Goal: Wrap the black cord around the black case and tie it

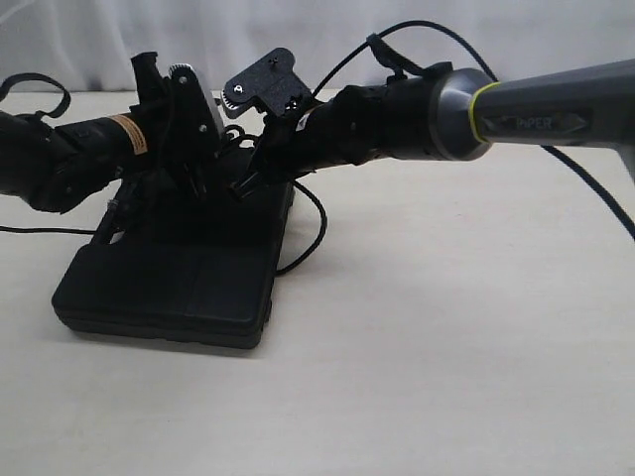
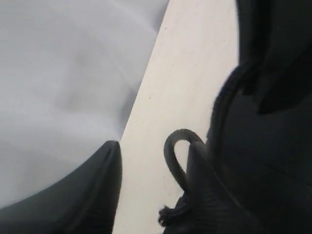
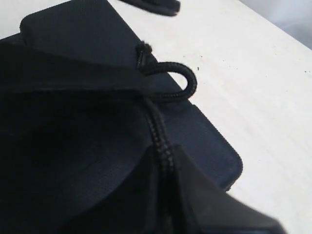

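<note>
The flat black case (image 1: 169,288) lies on the light table, left of centre. Both grippers hover close together over its far end. My right gripper (image 1: 241,185) reaches across from the right and is shut on the black cord (image 3: 163,146), which runs straight out between its fingers. Beyond them the cord bends into a small loop (image 3: 189,84) and ends in a frayed tuft (image 3: 143,48) over the case (image 3: 209,136). My left gripper (image 2: 153,151) is open, with bare table showing between its fingers (image 2: 87,195). The cord's loop (image 2: 170,151) rests against the inner face of one finger. Another stretch of cord (image 1: 319,223) curves past the case's right side.
A white curtain (image 1: 317,40) closes off the back of the table. The right arm's glossy cable (image 1: 585,183) arcs over and behind that arm. The table (image 1: 446,327) stretches to the right and front of the case.
</note>
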`<state>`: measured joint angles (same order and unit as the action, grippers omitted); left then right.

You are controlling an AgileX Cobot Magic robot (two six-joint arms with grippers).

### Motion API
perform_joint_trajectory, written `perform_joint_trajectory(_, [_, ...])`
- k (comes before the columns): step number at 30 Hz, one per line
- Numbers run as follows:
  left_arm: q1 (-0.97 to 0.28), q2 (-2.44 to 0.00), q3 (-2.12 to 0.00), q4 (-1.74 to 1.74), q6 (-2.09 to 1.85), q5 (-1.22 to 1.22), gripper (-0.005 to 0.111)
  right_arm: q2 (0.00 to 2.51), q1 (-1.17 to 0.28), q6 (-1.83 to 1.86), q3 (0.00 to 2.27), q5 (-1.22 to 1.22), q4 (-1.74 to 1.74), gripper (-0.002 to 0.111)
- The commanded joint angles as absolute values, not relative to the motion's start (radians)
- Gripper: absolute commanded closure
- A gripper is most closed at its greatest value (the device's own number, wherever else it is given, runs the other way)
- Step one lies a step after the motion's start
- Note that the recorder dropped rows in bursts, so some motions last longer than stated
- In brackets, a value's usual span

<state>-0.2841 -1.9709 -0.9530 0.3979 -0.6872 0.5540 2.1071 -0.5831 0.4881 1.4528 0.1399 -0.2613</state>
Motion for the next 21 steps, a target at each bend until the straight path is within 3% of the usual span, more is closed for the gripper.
perform_joint_trajectory(1, [-0.286,-1.910,-0.956,0.027,-0.650,0.551,0.065,2.108,-0.584,0.497,1.452,0.126,-0.254,0.104])
perform_joint_trajectory(3, [-0.280,-1.881,-0.956,-0.133,-0.652,0.534,0.065,2.108,-0.584,0.497,1.452,0.126,-0.254,0.104])
perform_joint_trajectory(8, [-0.237,-1.827,-0.956,-0.151,-0.537,0.419,0.066,2.108,-0.584,0.497,1.452,0.126,-0.254,0.104])
perform_joint_trajectory(11, [-0.208,-1.828,-0.984,-0.143,-0.398,0.248,0.079,2.108,-0.584,0.497,1.452,0.126,-0.254,0.104])
perform_joint_trajectory(15, [-0.175,-1.856,-1.075,-0.143,-0.335,-0.073,0.107,2.108,-0.584,0.497,1.452,0.128,-0.254,0.104])
perform_joint_trajectory(21, [-0.177,-1.856,-1.122,-0.170,-0.423,-0.255,0.107,2.108,-0.584,0.497,1.452,0.137,-0.254,0.104])
